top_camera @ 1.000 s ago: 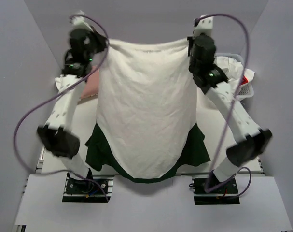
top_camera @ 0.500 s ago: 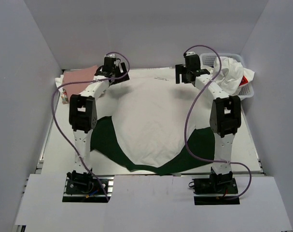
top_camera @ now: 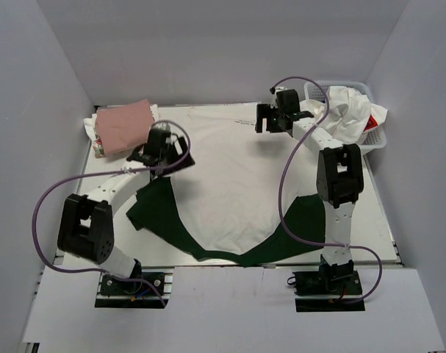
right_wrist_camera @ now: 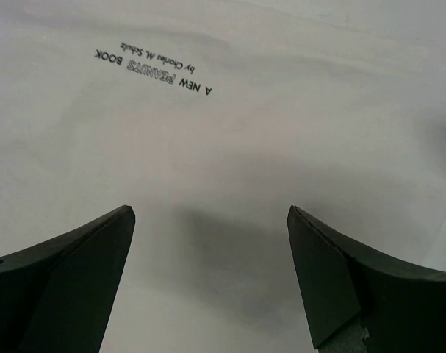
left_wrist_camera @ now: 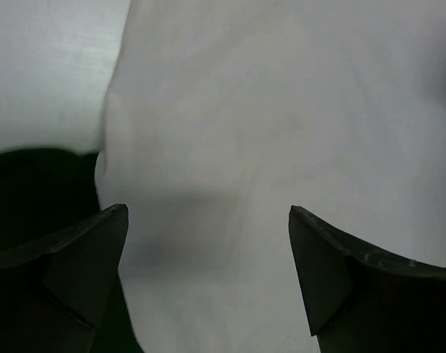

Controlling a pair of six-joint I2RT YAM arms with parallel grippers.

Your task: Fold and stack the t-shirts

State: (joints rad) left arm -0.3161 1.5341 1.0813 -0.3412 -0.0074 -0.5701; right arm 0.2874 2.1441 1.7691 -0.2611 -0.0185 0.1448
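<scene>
Two grippers stand with fingers apart and nothing between them. The left gripper [left_wrist_camera: 208, 220] hangs over the left side of the white t-shirt with green sleeves [top_camera: 230, 176], where white cloth meets a dark green sleeve [top_camera: 153, 209]. The right gripper [right_wrist_camera: 210, 215] hangs over the shirt's far right part, near the black lettering [right_wrist_camera: 153, 70].

The shirt lies spread on the middle of the worktop [top_camera: 369, 206]. Its white end reaches the far edge and its green yoke [top_camera: 241, 257] lies at the near edge. The left sleeve is rumpled, with its edge turned inward. The right sleeve [top_camera: 311, 213] lies flatter.

Bare worktop shows along the left and right edges beside the sleeves. A folded pink t-shirt [top_camera: 123, 125] occupies the far left corner, just beside the spread shirt. A white mesh basket [top_camera: 375, 138] sits at the far right corner and holds a crumpled white t-shirt with a red mark [top_camera: 351, 110].
</scene>
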